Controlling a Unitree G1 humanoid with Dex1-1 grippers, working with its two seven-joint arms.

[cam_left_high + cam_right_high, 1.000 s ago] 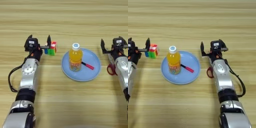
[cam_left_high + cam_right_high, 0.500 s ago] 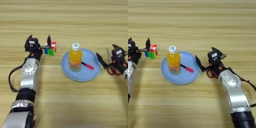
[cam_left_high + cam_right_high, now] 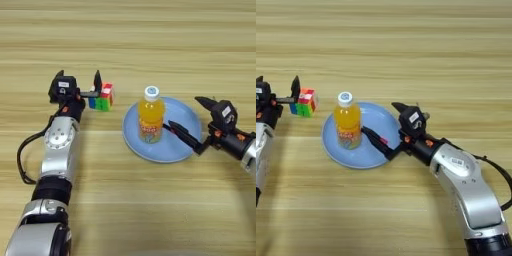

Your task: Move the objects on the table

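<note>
- The right gripper (image 3: pixel 385 125) has its two black fingers (image 3: pixel 374 140) spread wide: one lies low across the blue plate (image 3: pixel 378 118) pointing at about 10 o'clock toward the bottle, the other stands higher at the plate's 3 o'clock rim.
- Between those fingers, on the plate, a short red bit of the pen (image 3: pixel 383 140) shows just beside the lower finger; most of the rest of the pen is hidden, and whether the finger touches it cannot be told.
- The orange-drink bottle (image 3: pixel 150 118) stands upright on the plate, left of the plate's centre, white cap up, near the tip of the lower finger but apart from it.
- The right arm reaches in from about 4 o'clock, its silver forearm lying over the desk (image 3: pixel 130 45).
- The left gripper (image 3: pixel 80 82) is held above the desk at the plate's 9 o'clock, well apart from it, fingers spread; one finger stands just beside a multicoloured cube (image 3: pixel 102 97).
- The cube sits on the desk between the left gripper and the plate.
- The left arm runs down toward 7 o'clock, a black cable looping at its side.
</note>
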